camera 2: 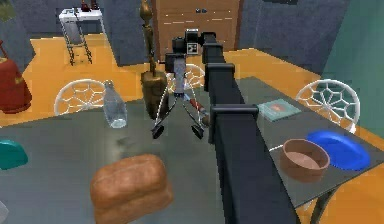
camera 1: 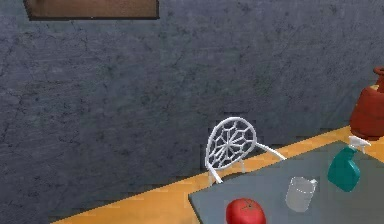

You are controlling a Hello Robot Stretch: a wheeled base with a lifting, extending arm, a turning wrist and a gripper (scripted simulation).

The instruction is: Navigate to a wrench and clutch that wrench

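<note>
In the arm side view the dark arm bar reaches out over a grey table. At its far end hangs the gripper, its two thin fingers pointing down toward the tabletop. A small reddish bit sits at the gripper's body, and I cannot make out whether it is a wrench. I cannot tell whether the gripper holds anything.
On the table lie a bread loaf, a glass bottle, a tall wooden post, a brown bowl, a blue plate and a teal book. White chairs ring it. The forward view has a tomato, a glass and a red vase.
</note>
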